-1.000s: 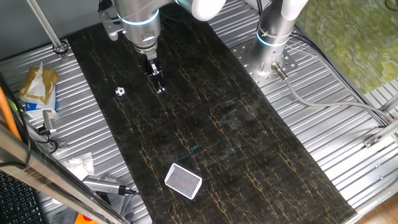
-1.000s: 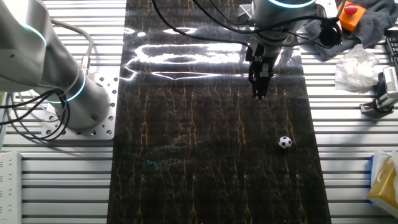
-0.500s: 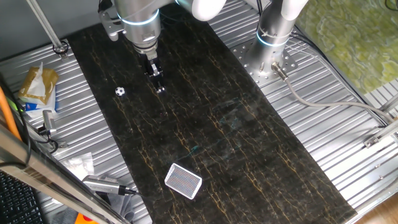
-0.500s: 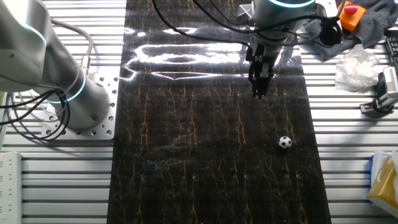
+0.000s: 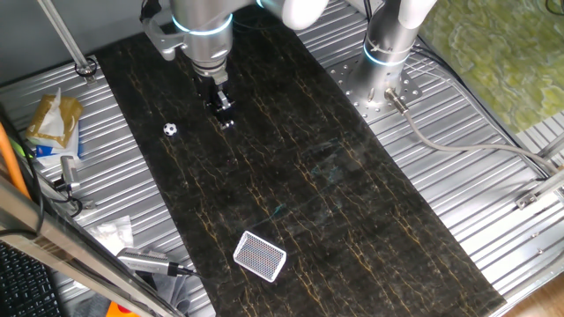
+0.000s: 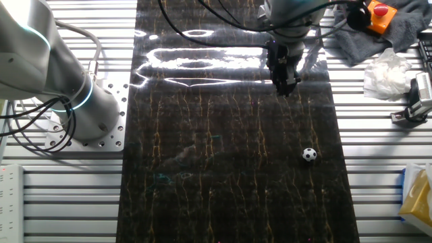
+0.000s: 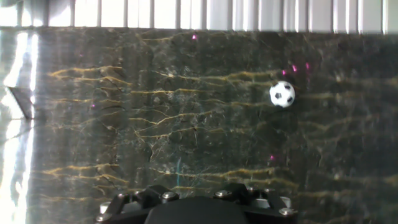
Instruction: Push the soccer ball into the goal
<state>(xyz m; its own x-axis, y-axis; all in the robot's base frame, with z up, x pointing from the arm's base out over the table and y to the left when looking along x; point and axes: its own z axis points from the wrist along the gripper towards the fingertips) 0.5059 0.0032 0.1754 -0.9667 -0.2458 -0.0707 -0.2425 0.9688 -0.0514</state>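
The soccer ball (image 5: 170,129), tiny and white with black patches, lies on the dark marbled mat near its left edge. It also shows in the other fixed view (image 6: 309,154) and at the upper right of the hand view (image 7: 282,94). The goal (image 5: 260,256), a white rounded frame with dark netting, lies flat at the near end of the mat, far from the ball. My gripper (image 5: 226,119) hangs over the mat's far part, to the right of the ball and apart from it. Its fingers look pressed together and hold nothing. It also shows in the other fixed view (image 6: 287,88).
The mat (image 5: 300,176) lies on a ribbed metal table. A second robot base (image 5: 385,62) stands to the right of the mat. A yellow packet (image 5: 53,123) and tools lie left of the mat. An orange button (image 6: 379,15), cloth and tissue lie at one corner.
My gripper has hardly shifted. The ball and the goal have not moved.
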